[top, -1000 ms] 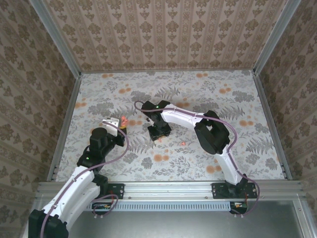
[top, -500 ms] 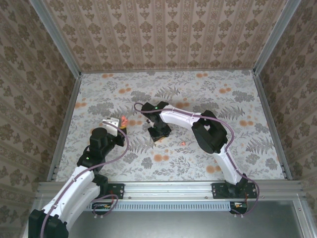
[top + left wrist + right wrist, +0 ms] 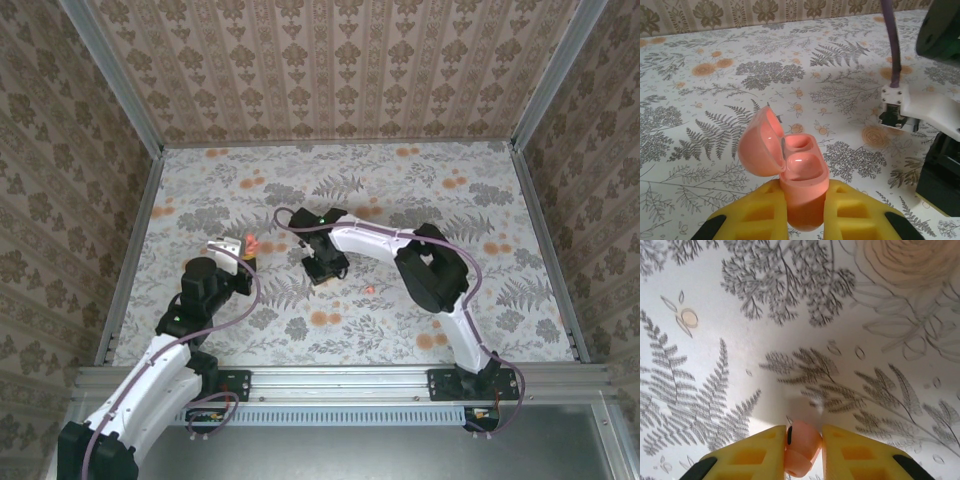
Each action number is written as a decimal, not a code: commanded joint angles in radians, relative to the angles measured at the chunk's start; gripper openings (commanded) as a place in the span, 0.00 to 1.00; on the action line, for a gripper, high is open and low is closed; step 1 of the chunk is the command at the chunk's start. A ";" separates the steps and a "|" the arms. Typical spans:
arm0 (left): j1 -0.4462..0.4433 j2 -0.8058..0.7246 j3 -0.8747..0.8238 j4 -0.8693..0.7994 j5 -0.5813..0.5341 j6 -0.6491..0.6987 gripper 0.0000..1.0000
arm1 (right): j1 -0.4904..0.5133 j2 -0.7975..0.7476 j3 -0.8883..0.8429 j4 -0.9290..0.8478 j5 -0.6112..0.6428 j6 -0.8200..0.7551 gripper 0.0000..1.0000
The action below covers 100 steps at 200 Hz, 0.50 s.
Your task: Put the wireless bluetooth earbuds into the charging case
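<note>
Hazards, as judged: the earbud [image 3: 804, 439], pinkish and stubby, is pinched only at its sides by the very tips of the right pincer [image 3: 804, 452], so it could twist or pop free on the lift. If it arrives rotated, it may not seat in its well. The charging case [image 3: 801, 172] is gripped low on its rounded body, so a downward push could rock it or slide it through the yellow fingers. The hinged lid [image 3: 758, 146] stands open to one side and could be knocked shut by an approaching arm. A second earbud [image 3: 370, 289] lies loose on the surface [image 3: 470, 200] near the right arm and could be swept away by it. Holdings: the right pincer is closed nearly all the way on the first earbud, low against the floral surface. The left pincer [image 3: 805, 202] is clamped fully on the pink charging case, holding it upright with the lid open and two wells [image 3: 799, 142] facing up. The wells look empty, though gloss makes this uncertain. Relations: the held earbud sits between the right fingertips, with its rounded end protruding forward. In the overhead view, the case is well to the left of the right pincer, apart from both earbuds, and the loose one rests on the surface just right of that pincer.
</note>
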 commanded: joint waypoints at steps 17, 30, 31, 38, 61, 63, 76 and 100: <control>0.007 0.024 -0.036 0.175 0.154 -0.018 0.04 | -0.038 -0.258 -0.230 0.318 -0.027 0.063 0.23; 0.006 0.037 -0.068 0.271 0.217 -0.017 0.05 | -0.049 -0.335 -0.308 0.426 -0.034 0.060 0.23; 0.005 0.038 -0.071 0.279 0.223 -0.017 0.05 | -0.049 -0.341 -0.314 0.433 -0.034 0.059 0.23; 0.002 0.048 -0.089 0.335 0.251 -0.014 0.04 | -0.055 -0.383 -0.353 0.474 -0.034 0.054 0.23; -0.015 0.082 -0.102 0.421 0.321 0.017 0.05 | -0.076 -0.494 -0.464 0.598 -0.057 0.024 0.23; -0.018 0.085 -0.103 0.424 0.327 0.021 0.05 | -0.077 -0.503 -0.476 0.611 -0.060 0.020 0.23; -0.032 0.108 -0.104 0.457 0.363 0.041 0.05 | -0.090 -0.566 -0.543 0.697 -0.082 0.001 0.23; -0.093 0.155 -0.107 0.530 0.403 0.079 0.05 | -0.110 -0.680 -0.668 0.869 -0.151 -0.044 0.23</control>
